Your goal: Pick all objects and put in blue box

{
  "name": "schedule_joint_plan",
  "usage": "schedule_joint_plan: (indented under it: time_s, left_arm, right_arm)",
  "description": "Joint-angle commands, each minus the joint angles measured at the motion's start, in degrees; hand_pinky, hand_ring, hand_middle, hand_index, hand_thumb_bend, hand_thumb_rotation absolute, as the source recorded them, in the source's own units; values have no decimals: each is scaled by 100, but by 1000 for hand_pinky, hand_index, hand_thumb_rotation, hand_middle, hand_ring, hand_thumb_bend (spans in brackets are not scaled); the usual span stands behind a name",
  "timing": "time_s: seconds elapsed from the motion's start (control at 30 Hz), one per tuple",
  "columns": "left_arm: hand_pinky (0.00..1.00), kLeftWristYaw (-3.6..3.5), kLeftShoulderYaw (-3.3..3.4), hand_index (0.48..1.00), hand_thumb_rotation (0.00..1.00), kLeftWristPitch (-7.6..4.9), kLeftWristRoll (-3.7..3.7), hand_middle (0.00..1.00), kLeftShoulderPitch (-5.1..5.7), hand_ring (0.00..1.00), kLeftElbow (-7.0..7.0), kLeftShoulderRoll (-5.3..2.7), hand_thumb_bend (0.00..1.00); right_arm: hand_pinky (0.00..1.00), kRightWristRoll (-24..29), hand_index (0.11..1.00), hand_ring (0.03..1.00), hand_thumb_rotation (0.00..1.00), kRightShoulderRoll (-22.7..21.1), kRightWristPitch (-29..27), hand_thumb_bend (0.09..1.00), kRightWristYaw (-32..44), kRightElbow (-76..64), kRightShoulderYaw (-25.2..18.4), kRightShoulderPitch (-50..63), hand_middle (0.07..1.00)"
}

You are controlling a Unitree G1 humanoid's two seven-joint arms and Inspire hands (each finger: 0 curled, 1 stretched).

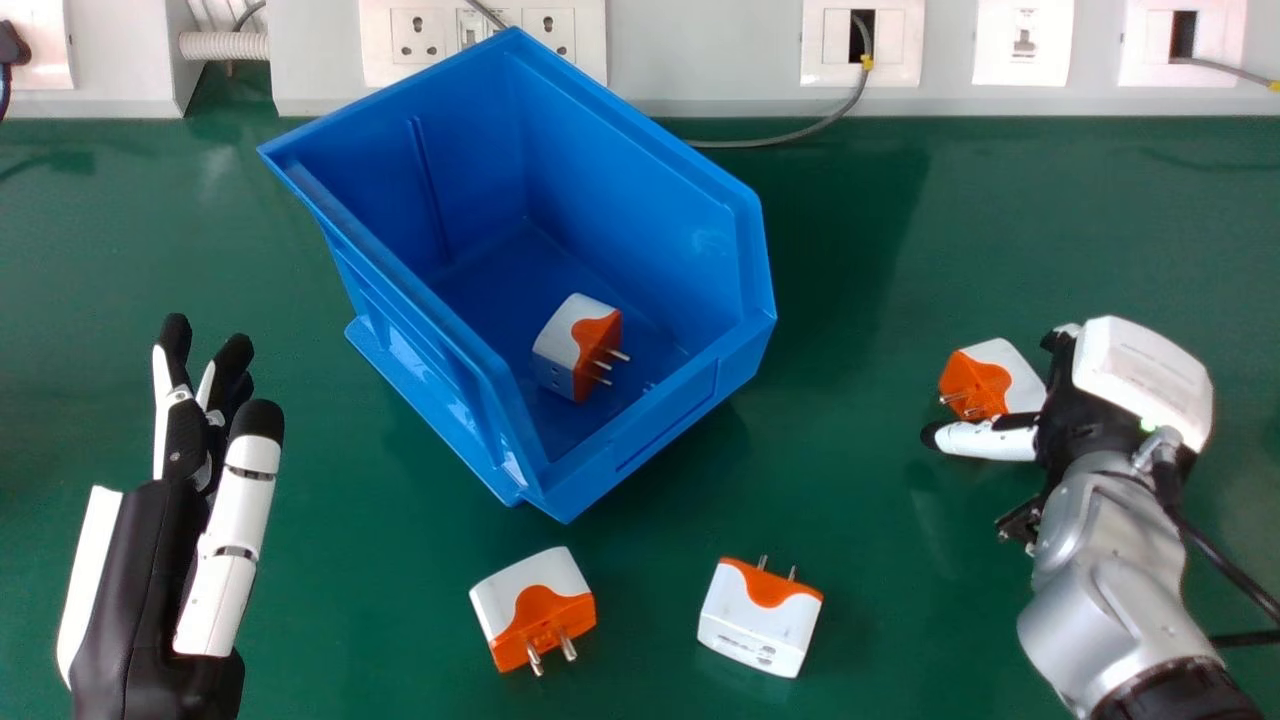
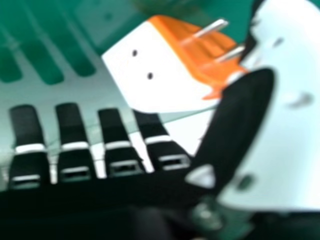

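At the right, my right hand [image 1: 1100, 400] is low over the table, its thumb stretched along the near side of an orange-and-white plug adapter [image 1: 1018, 382]. In the right hand view the adapter [image 2: 160, 70] lies between my right hand's [image 2: 117, 145] straight fingers and its thumb; whether they touch it is unclear. My left hand [image 1: 130, 580] is at the left with straight fingers, open and holding nothing. The blue box [image 1: 440, 330] stands centre-left with one adapter [image 1: 575, 350] inside. Two further adapters, one [image 1: 540, 605] left and one [image 1: 760, 620] right, lie in front of it.
The green table [image 1: 850, 560] reaches back to a pale wall panel [image 1: 700, 60] with sockets. A grey cable [image 1: 790, 138] runs down from the panel behind the box. The box's near corner stands between my two hands.
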Motion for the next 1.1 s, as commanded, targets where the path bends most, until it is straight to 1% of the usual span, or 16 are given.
schedule_joint_plan:
  time_s: [0.0,0.1,0.27,0.3,0.4,0.43,0.47,0.5,0.53,0.57,0.6,0.67,0.7,0.77,0.87,1.07]
  left_arm:
    - [1000,-3,30,998,828,-2,-56,994,60,1000,-194,22,297]
    - [1000,26,19,998,838,0,-43,994,86,1000,-214,-6,315]
    - [1000,51,-2,998,838,-16,-14,995,98,1000,-217,-34,316]
    - [1000,59,-4,999,836,-5,-8,995,108,1000,-225,-39,299]
    - [1000,67,-4,1000,834,-5,11,997,131,1000,-241,-57,284]
    - [1000,64,-3,1000,833,-18,6,997,138,1000,-241,-64,281]
    - [1000,68,4,1000,836,-26,3,996,143,1000,-241,-70,290]
    - [1000,71,7,1000,838,-31,1,995,152,1000,-246,-75,300]
    - [1000,77,11,1000,838,-37,16,994,162,1000,-250,-73,305]
    - [1000,86,14,999,839,-18,19,992,177,1000,-270,-76,297]
    - [1000,85,17,998,839,-10,29,991,186,1000,-279,-69,283]
    - [1000,69,20,1000,839,-17,17,994,199,1000,-288,-63,267]
    - [1000,50,21,1000,831,-42,-4,994,200,1000,-278,-60,272]
    - [1000,42,20,999,829,-49,-7,992,198,1000,-275,-54,289]
    - [1000,35,18,999,824,-40,-27,993,153,1000,-237,-49,309]
    - [1000,35,16,998,813,-15,-37,995,134,1000,-251,-55,311]
  right_arm:
    - [616,67,788,722,474,-21,-13,656,-41,67,-18,-237,795]
    - [581,127,759,685,457,-8,-108,667,-71,228,34,-329,754]
    - [580,134,759,683,470,6,-87,656,90,505,228,-563,752]
    - [557,145,748,666,461,17,-60,644,131,586,258,-631,742]
    - [485,208,730,616,390,37,-35,596,181,773,282,-767,712]
    - [457,260,717,591,338,40,-122,559,92,810,236,-766,688]
    - [396,300,679,518,224,24,-277,518,-39,817,198,-727,616]
    - [361,330,589,473,179,7,-392,506,-138,812,175,-691,564]
    - [342,322,543,450,155,-18,-497,499,-232,822,192,-660,537]
    - [362,315,519,472,142,-48,-582,495,-272,830,212,-641,552]
    - [368,314,506,480,135,-84,-670,493,-293,836,228,-624,557]
    - [398,337,497,508,136,-131,-781,488,-331,833,234,-600,576]
    - [401,346,495,511,137,-148,-825,487,-354,830,231,-590,576]
    - [404,359,493,517,140,-173,-897,485,-388,816,217,-569,583]
    - [358,379,493,468,138,-191,-955,486,-400,790,190,-558,542]
    - [356,427,493,465,134,-210,-1020,488,-462,713,106,-497,540]
